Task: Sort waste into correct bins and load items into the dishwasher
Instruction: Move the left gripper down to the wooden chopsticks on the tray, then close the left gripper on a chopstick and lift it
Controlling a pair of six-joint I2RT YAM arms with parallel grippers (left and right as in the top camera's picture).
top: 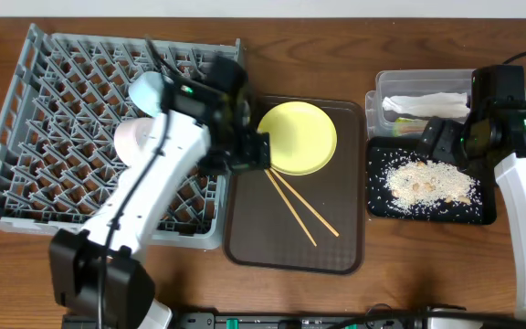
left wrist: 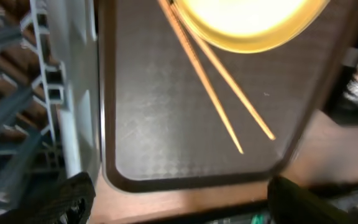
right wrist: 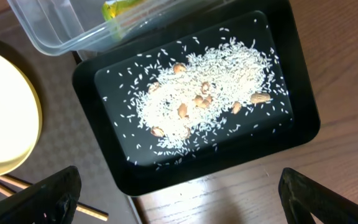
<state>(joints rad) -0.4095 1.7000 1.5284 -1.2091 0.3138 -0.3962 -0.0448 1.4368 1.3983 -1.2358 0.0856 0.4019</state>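
At nine o'clock, our rack (top: pixel 62 119) carries two bowls (top: pixel 133 137). On the brown tray (top: pixel 245 239) at centre lies the plate (top: pixel 299 137), with chopsticks (top: pixel 299 212) running from its rim toward five. Our left gripper (left wrist: pixel 188 202), jaws wide and empty, hangs at the plate's eight o'clock, while the right gripper (right wrist: pixel 185 199), likewise parted, hovers over the rice tray (right wrist: pixel 303 124) at three. We judge a shallow pinch could let the flat plate skid and scatter the chopsticks.
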